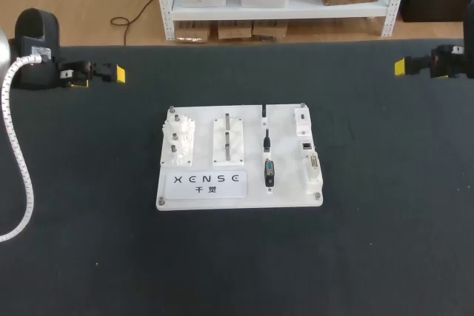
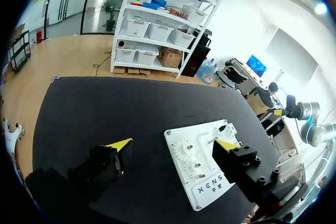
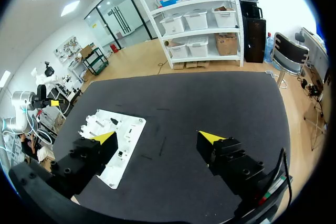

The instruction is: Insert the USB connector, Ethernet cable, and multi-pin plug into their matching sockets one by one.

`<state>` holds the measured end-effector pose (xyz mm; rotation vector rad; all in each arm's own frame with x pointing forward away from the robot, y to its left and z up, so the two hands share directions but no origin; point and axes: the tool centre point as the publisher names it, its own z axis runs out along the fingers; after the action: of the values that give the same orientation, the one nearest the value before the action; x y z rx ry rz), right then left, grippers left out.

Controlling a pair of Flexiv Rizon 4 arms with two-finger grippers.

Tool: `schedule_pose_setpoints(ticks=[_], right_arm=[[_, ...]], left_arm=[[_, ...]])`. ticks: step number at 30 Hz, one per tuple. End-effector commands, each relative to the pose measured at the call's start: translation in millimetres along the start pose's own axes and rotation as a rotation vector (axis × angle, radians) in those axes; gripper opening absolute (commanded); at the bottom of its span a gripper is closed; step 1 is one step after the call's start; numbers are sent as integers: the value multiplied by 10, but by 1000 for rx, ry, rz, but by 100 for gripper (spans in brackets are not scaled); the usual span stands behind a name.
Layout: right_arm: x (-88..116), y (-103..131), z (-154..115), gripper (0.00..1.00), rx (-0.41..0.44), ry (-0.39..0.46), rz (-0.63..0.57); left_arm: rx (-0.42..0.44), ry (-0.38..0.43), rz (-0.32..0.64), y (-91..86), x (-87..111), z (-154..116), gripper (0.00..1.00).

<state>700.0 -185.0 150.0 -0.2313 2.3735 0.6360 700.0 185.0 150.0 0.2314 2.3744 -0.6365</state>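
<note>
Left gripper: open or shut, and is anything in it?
Open: the left gripper shows both yellow tips far apart in its wrist view, with nothing gripped between them.

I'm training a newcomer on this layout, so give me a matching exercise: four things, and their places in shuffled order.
1 white plastic gears
2 black multi-pin plug
3 white socket blocks
4 left tool with yellow tips

a right edge of the white board
b off the board, far left of the black table
c board's left part
d just right of the board's middle

Pairs: 1c, 2d, 3a, 4b.
</note>
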Motion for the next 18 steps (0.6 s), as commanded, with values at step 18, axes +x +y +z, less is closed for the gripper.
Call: schedule_pose_setpoints(ticks=[18], right_arm=[[-67,97,72,100,37,7,-20]], left_arm=[[0,0,0,0,0,0,100]])
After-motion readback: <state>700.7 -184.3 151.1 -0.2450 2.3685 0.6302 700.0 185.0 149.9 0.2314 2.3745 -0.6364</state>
